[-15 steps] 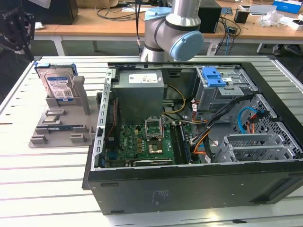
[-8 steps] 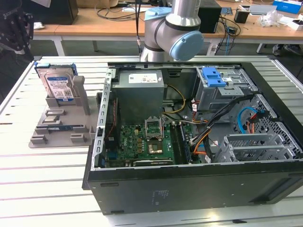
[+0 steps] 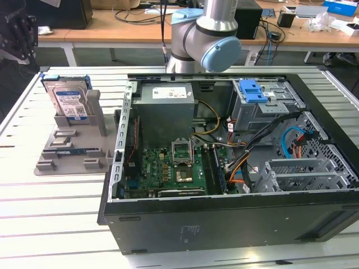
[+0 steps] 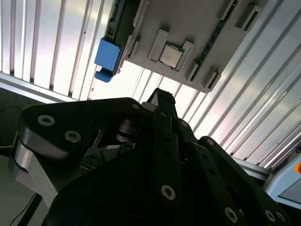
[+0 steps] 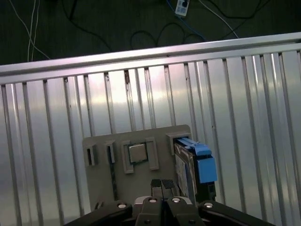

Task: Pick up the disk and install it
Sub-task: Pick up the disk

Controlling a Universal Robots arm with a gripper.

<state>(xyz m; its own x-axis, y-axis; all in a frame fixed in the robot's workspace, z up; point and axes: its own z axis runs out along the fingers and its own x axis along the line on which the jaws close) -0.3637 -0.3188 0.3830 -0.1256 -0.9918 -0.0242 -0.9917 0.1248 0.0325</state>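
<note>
The slatted counter (image 3: 50, 213) carries an open computer case (image 3: 224, 224) and, toward the exterior view's left, a grey holder (image 3: 67, 154). Your disk (image 3: 67, 96) stands on edge in that holder's slot, outside the case. Treat it as stiff, dense, smooth-faced and sensitive to knocks; I'd grip its exposed upper part by the blue rails. In the first wrist view your claw (image 5: 162, 184) hangs above the holder, closed and empty, with the disk just beside it, untouched.

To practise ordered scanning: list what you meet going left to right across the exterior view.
The disk → the grey power supply box → the blue latch piece → the blue cables.
</note>
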